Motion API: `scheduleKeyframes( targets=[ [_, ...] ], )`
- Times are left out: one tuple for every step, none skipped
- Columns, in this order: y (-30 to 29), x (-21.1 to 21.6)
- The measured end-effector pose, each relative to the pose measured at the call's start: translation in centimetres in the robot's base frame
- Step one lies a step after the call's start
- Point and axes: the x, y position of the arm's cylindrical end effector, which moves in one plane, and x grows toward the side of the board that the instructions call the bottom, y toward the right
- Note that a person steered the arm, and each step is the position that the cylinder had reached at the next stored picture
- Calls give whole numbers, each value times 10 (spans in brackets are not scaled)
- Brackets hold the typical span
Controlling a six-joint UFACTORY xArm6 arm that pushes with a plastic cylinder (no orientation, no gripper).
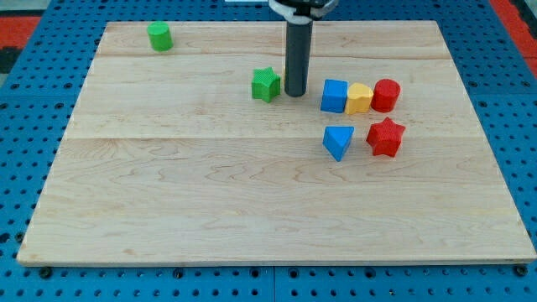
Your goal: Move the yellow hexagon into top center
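Approach step: lining up on the yellow hexagon (359, 98), not yet touched.

No pincer on this rig, only a rod, so nothing held; my tip (294, 93) down on the surface (210, 210) just right of the green block (265, 85), left of the blue cube (334, 96). Yellow hexagon mostly hidden behind my rod, just right of the green block, short of the top edge. Next, probably: circling below it, then pushing up and leftward toward top centre.
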Motion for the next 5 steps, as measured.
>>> scheduleKeyframes(
  targets=[
    [15,-31],
    [5,-55],
    [29,-68],
    [79,-71],
    [42,-90]
  ],
)
